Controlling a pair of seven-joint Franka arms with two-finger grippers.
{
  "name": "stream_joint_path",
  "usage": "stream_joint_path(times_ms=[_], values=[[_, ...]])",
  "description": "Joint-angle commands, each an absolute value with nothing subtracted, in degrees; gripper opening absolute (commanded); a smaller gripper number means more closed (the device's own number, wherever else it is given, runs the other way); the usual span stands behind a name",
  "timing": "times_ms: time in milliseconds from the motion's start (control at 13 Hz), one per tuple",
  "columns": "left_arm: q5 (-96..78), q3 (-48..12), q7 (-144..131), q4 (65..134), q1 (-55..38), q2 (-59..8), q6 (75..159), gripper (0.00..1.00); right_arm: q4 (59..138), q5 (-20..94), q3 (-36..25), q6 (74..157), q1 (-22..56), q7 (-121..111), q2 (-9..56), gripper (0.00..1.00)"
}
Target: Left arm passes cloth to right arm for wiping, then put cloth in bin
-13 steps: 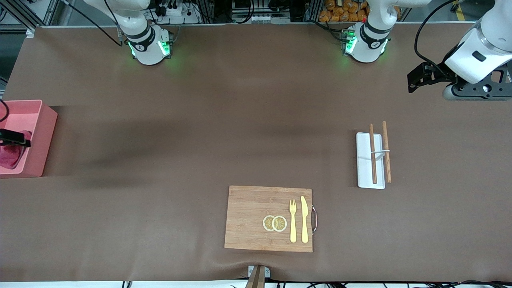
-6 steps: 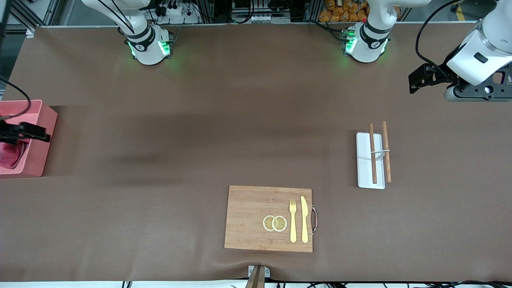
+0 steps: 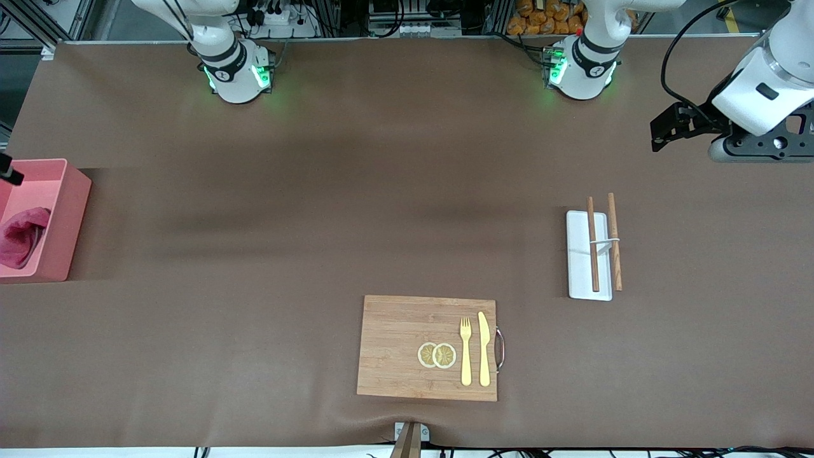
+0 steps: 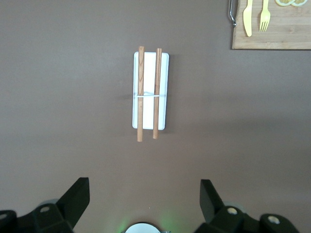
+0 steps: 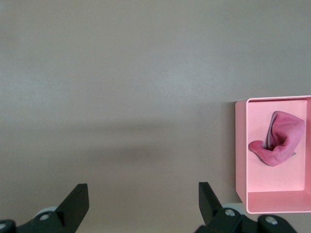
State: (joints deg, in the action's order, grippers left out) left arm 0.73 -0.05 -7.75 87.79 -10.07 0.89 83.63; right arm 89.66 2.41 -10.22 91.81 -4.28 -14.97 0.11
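The raspberry-pink cloth (image 3: 20, 235) lies crumpled in the salmon-pink bin (image 3: 71, 210) at the right arm's end of the table. It also shows in the right wrist view (image 5: 278, 140), inside the bin (image 5: 240, 145). My right gripper (image 5: 143, 201) is open and empty, high over bare table beside the bin. In the front view only a black tip of it (image 3: 5, 173) shows at the edge. My left gripper (image 3: 662, 129) is open and empty and waits high over the left arm's end of the table; the left wrist view (image 4: 145, 199) shows it too.
A small white tray (image 3: 580, 261) with two wooden chopsticks (image 3: 603, 242) lies toward the left arm's end. A wooden board (image 3: 394, 346) with a yellow fork, a knife and two lemon slices sits near the table's front edge.
My right gripper has risen from over the bin and moved almost out of the front view. The cloth stays in the bin, now uncovered. The left arm has barely moved.
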Motion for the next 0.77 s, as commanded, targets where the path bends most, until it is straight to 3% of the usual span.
stream_joint_path(times_ms=[0,154,692], values=[[0.8,-0.2,-6.9,86.5,-9.8,0.3,84.0,1.00,94.3,1.8,-3.8,93.3,-6.1,-13.5,-5.5,1.00],[0.9,-0.2,-6.9,86.5,-9.8,0.3,84.8,1.00,94.4,1.4,-0.9,93.9,-7.5,-11.4,-5.5,1.00],[0.8,-0.2,-6.9,87.0,-9.8,0.4,87.1,1.00,89.7,-2.1,-0.9,96.5,-7.3,-6.8,-1.0,1.00]])
